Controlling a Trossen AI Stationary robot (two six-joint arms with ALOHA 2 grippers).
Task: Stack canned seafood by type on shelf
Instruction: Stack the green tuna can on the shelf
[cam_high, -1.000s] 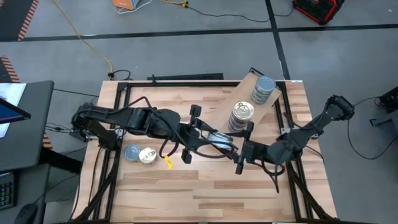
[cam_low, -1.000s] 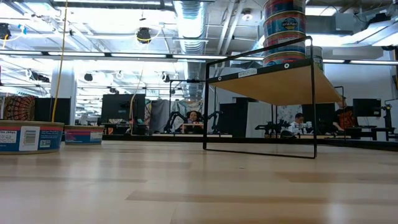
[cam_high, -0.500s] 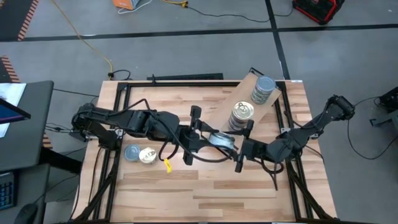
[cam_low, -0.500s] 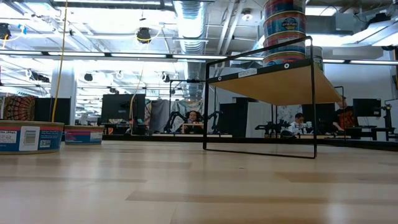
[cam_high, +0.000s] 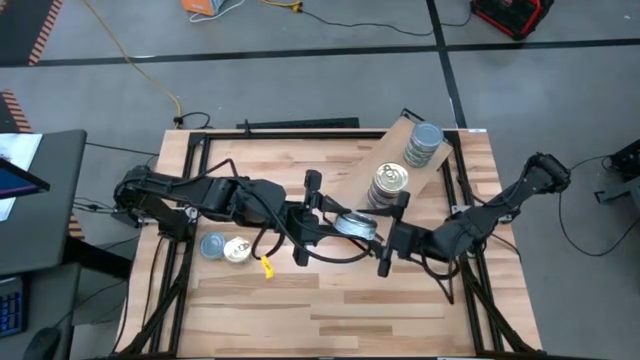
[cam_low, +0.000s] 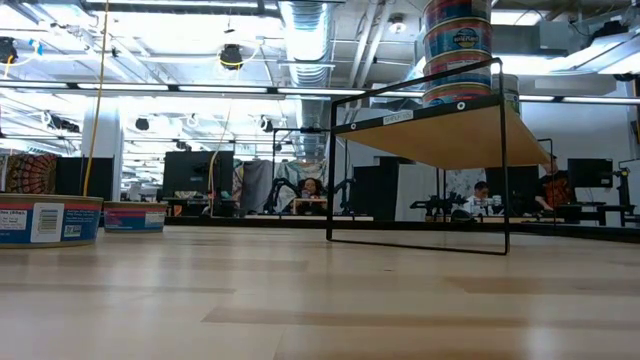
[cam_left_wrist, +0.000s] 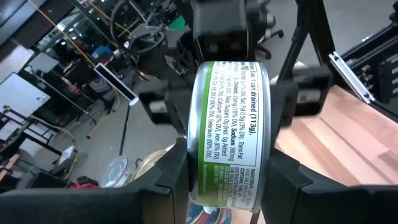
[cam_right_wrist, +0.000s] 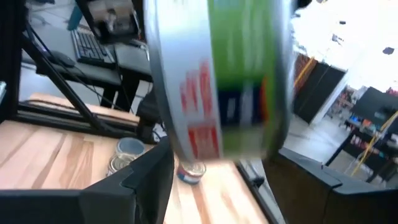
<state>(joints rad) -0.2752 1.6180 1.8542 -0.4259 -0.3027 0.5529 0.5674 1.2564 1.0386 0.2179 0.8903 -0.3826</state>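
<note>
Clamping one tin (cam_high: 352, 223) in my left hand (cam_high: 345, 224) mid-surface beside my right hand (cam_high: 385, 243), whose grip I can't tell, I count two stacks on the shelf (cam_high: 396, 142) and three tins (cam_high: 225, 247) left.

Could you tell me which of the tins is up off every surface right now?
The tin between the left hand and right hand; all others rest on the table or shelf.

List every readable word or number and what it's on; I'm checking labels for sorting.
On the tin between the left gripper's fingers: "can drained (113g)".
Same tin: "Sodium 360mg"; the other nutrition lines are too small.
Right wrist view, the tin: label blurred, unreadable.
Tins on the table and stacked tins on the shelf: print too small.
</note>
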